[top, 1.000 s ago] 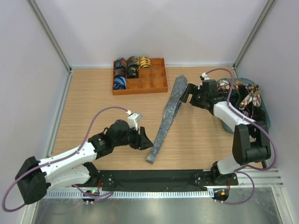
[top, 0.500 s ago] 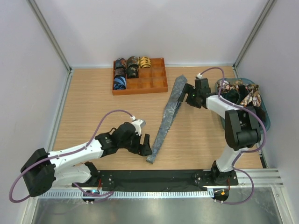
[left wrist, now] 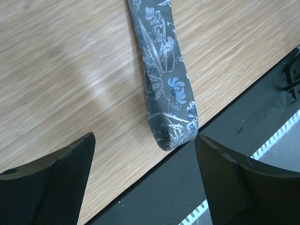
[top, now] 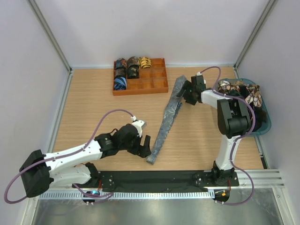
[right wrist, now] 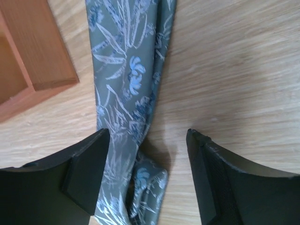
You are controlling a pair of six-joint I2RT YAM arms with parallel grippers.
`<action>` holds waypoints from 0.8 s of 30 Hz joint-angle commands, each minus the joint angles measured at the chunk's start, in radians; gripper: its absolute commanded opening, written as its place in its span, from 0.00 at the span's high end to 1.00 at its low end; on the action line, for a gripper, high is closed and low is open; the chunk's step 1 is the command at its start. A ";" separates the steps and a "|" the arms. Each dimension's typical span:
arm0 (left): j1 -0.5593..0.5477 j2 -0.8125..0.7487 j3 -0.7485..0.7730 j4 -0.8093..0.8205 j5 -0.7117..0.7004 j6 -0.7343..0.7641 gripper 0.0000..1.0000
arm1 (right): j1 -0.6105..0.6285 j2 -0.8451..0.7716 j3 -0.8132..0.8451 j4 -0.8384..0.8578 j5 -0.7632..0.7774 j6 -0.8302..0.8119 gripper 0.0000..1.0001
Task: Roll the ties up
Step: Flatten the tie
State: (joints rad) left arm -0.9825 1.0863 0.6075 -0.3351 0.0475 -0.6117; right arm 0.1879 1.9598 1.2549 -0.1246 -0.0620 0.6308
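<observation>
- Grey-blue cloth with pale flowers and leaves: that is the tie (top: 168, 117) I am watching. It is one long strip lying slantwise on the wooden table (top: 93, 103).
- Its far end lies just beside the corner of the orange tray (top: 140, 91). Its near end looks bent back on itself and stops just short of the black strip (top: 154, 178) at the table's near edge.
- My left gripper (top: 145, 146) hangs by that near end, fingers spread wide, gripping nothing.
- My right gripper (top: 183, 91) hangs over the far end, fingers wide apart too, with nothing in them.
- Small rolled ties (top: 127, 70) sit in the tray's left pockets, and loose ties (top: 241, 89) are heaped in a blue-green bin (top: 266, 119) at the right.
- Wood shows on both sides of the strip, more on the left.
</observation>
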 commanded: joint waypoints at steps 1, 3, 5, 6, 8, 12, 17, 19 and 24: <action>-0.005 -0.034 0.047 -0.038 -0.034 0.027 0.12 | 0.004 0.011 0.009 0.104 -0.025 0.124 0.28; -0.005 -0.029 0.052 -0.039 -0.037 0.027 0.13 | 0.007 0.037 0.024 0.117 -0.038 0.145 0.31; -0.007 -0.017 0.055 -0.042 -0.037 0.035 0.12 | 0.016 0.053 0.040 0.118 -0.042 0.179 0.37; -0.008 -0.011 0.060 -0.042 -0.040 0.039 0.12 | 0.019 0.060 0.046 0.118 -0.042 0.191 0.39; -0.019 -0.005 0.066 -0.051 -0.073 0.047 0.11 | 0.024 0.071 0.046 0.117 -0.013 0.233 0.42; -0.050 0.011 0.104 -0.077 -0.121 0.053 0.11 | 0.025 0.068 0.035 0.109 0.057 0.257 0.72; -0.146 0.063 0.172 -0.157 -0.260 0.070 0.10 | 0.039 -0.010 0.061 -0.019 0.279 0.164 0.99; -0.171 0.090 0.190 -0.168 -0.293 0.070 0.09 | 0.073 -0.042 0.080 -0.121 0.469 0.072 0.99; -0.212 0.142 0.210 -0.171 -0.339 0.049 0.08 | 0.099 -0.073 0.170 -0.354 0.665 -0.057 0.99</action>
State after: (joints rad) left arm -1.1770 1.2018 0.7807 -0.4786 -0.2184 -0.5640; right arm 0.2707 1.9629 1.3502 -0.3176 0.3752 0.6937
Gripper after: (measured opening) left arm 0.915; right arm 0.041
